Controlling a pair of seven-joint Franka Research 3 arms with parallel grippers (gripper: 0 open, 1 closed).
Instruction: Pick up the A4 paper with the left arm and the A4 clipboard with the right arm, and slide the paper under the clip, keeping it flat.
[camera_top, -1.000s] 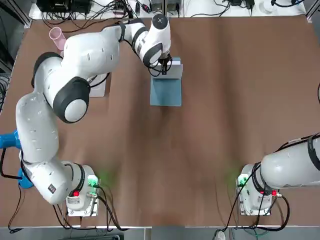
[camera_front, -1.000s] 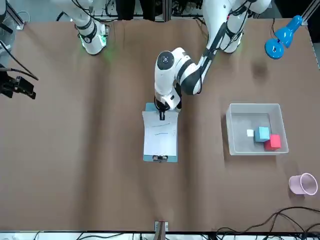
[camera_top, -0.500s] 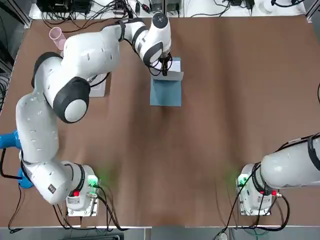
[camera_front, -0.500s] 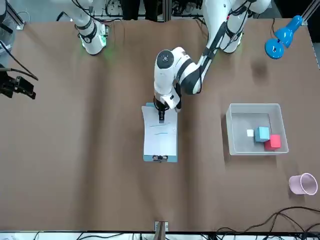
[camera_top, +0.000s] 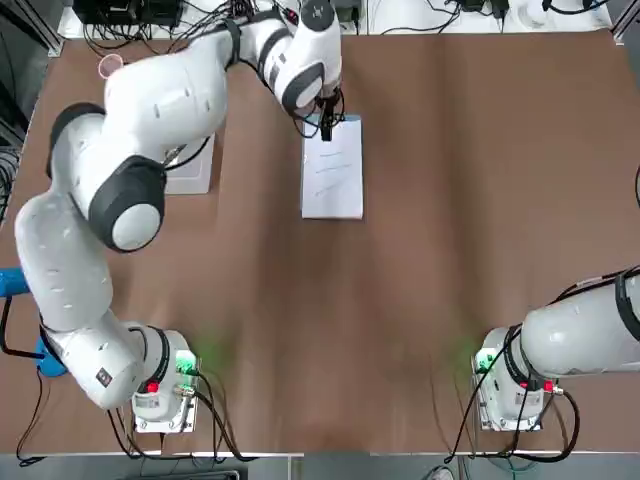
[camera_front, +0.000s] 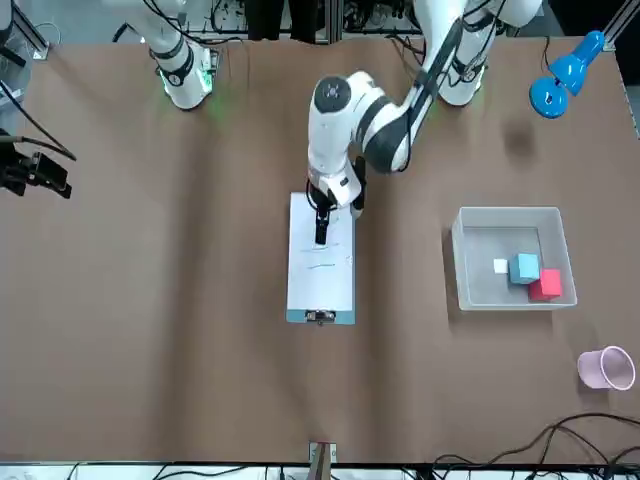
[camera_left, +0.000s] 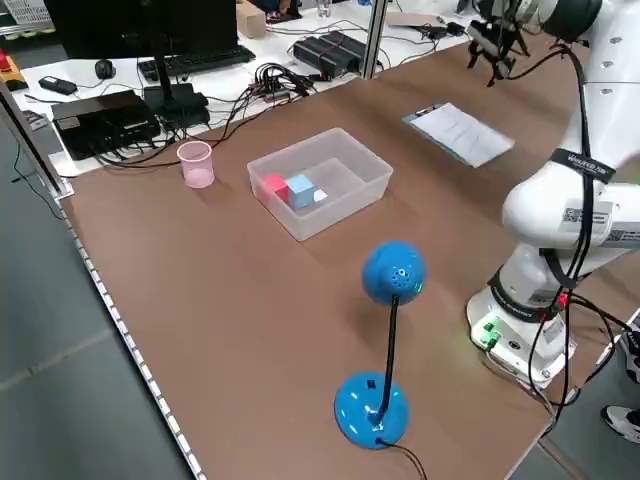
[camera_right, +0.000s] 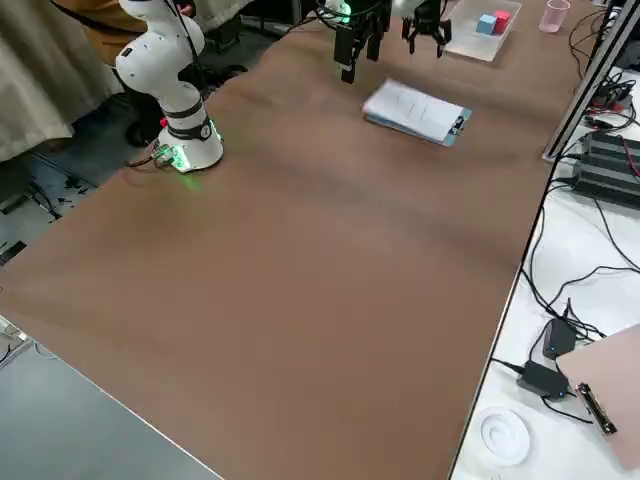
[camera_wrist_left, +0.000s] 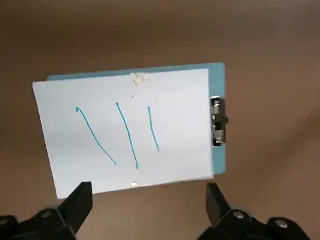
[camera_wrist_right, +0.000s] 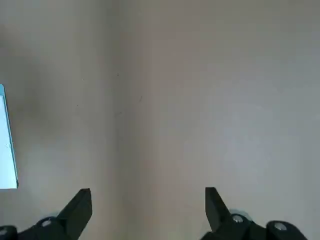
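Observation:
The A4 paper (camera_front: 320, 270) (camera_top: 333, 175), white with light-blue pen strokes (camera_wrist_left: 122, 132), lies flat on the A4 clipboard (camera_front: 343, 318) (camera_wrist_left: 218, 80), whose blue shows only along its edges. The clip (camera_front: 319, 316) (camera_wrist_left: 217, 121) sits at the board's far short edge. The paper's edge reaches it, but I cannot tell whether it is tucked under. My left gripper (camera_front: 321, 226) (camera_wrist_left: 148, 200) hovers above the sheet, open, holding nothing. My right gripper (camera_front: 35, 172) (camera_wrist_right: 147, 200) stays off at the robot's right side of the table, open and empty.
A clear bin (camera_front: 463, 262) holding small coloured blocks stands on the robot's left of the clipboard. A pink cup (camera_front: 606, 368) sits at the far left corner. A blue desk lamp (camera_front: 563, 76) stands beside the left arm's base. Cables line the far edge.
My left gripper has opened, let go of the paper's edge and risen. The sheet, lifted off the board before, now lies flat over it. The right arm has not moved.

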